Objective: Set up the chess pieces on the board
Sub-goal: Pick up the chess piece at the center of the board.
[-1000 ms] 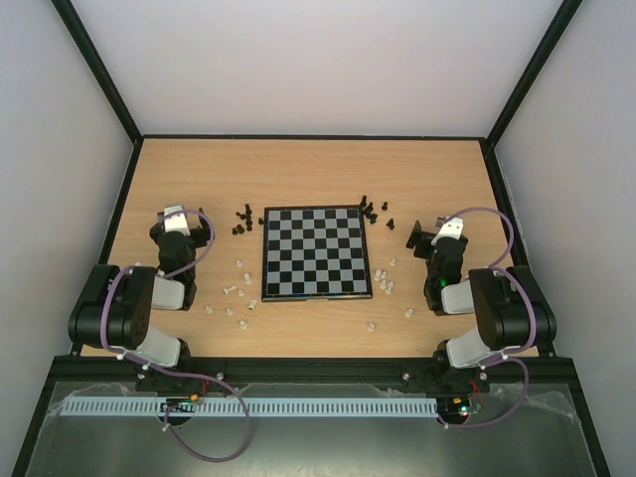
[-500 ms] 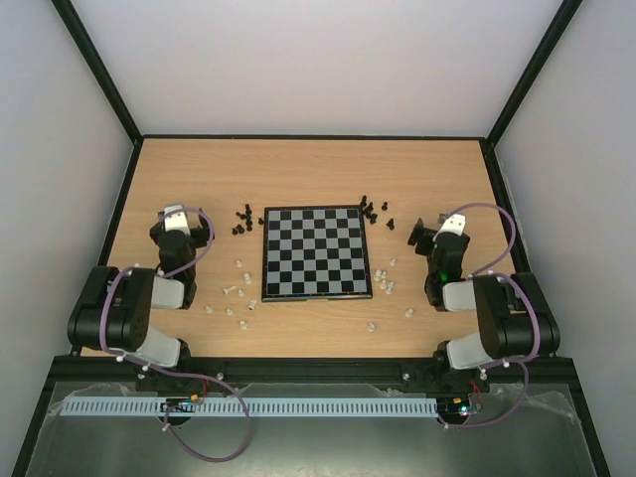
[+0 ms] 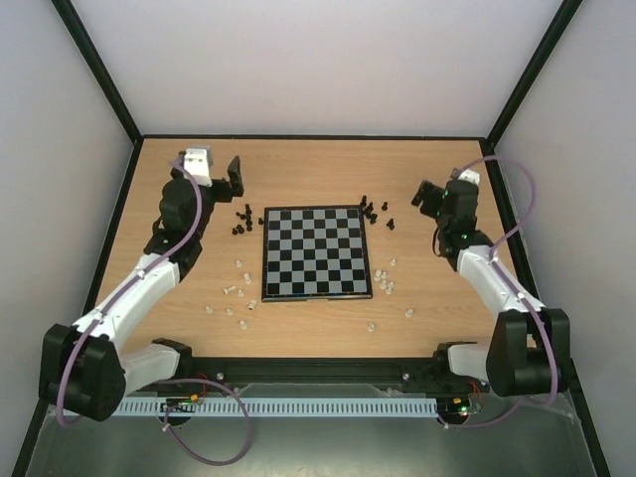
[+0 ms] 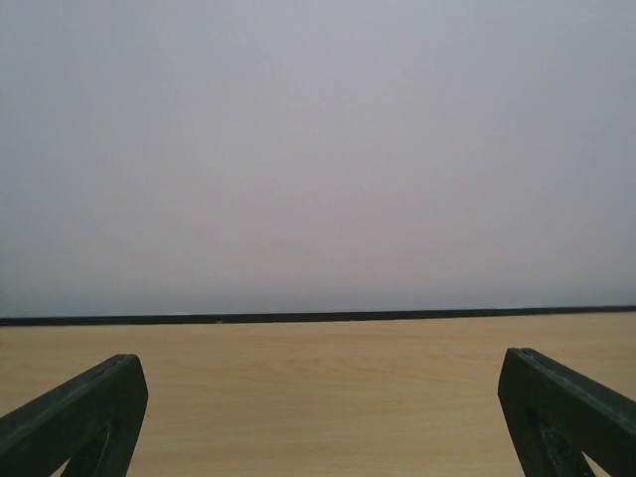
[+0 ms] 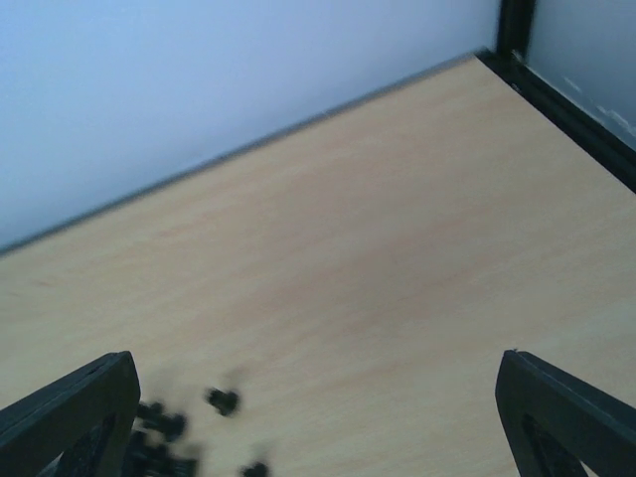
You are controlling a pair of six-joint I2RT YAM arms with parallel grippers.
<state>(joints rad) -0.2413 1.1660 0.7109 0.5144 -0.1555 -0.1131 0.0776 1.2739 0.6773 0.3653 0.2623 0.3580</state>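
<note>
Board [image 3: 316, 252]: flat, bare, between my two sets of jaws. Black pieces [image 3: 241, 221] cluster just short of each; white pieces [image 3: 237, 288] scattered nearer me.

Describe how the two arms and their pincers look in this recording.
The left arm and right arm have white link shells between bulky black joints, with a purple cable running along each. A small white block tops each wrist. The left pincer and right pincer have dark, wedge-shaped fingers.
</note>
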